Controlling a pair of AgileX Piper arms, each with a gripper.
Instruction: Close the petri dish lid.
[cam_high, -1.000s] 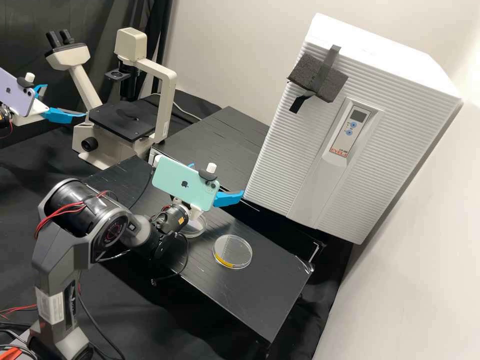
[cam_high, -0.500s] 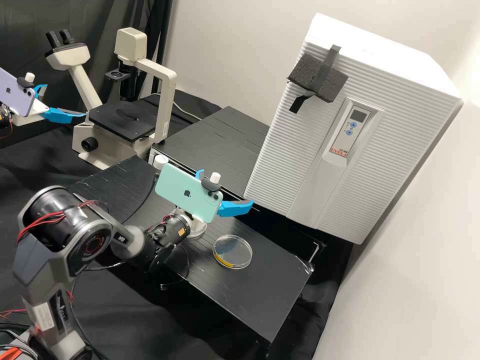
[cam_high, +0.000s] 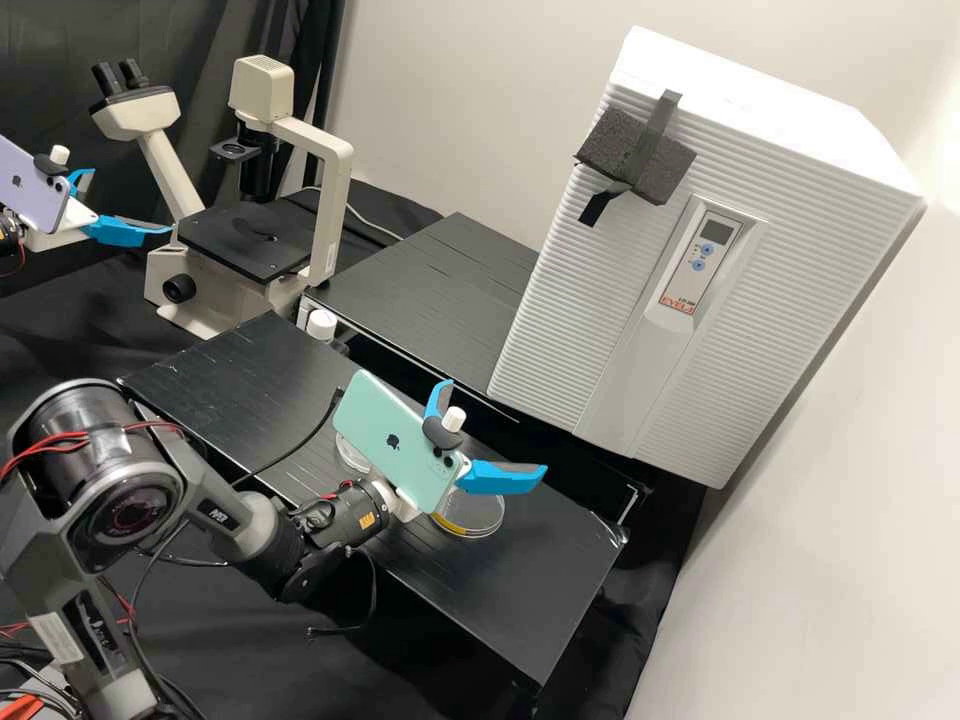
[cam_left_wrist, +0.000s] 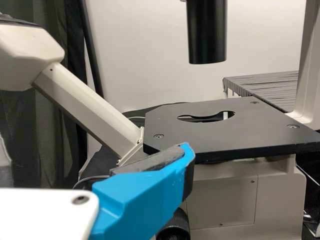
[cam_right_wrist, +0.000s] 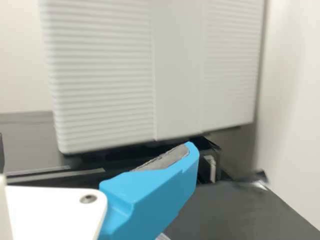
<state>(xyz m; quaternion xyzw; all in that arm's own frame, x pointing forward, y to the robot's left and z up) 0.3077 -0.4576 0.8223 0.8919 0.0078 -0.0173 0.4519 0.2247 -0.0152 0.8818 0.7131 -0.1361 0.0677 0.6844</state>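
Petri dish (cam_high: 478, 512) flat on right part of bench (cam_high: 530, 580), partly hidden behind right hand (cam_high: 495, 425) and its green phone (cam_high: 392, 440). Right hand open, fingers wide apart. Clear round piece (cam_high: 352, 458) left of dish, partly hidden. Left hand (cam_high: 132, 201) also open, far left, near microscope (cam_high: 330, 205). White ribbed box (cam_high: 600, 320) beyond dish.

bright, diffuse light casts soft shadows.

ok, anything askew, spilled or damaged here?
Foam block strapped slantwise to the white cabinet with black tape; looks improvised. Bench covering seems puckered at one corner below the cabinet. No spill that I can see.
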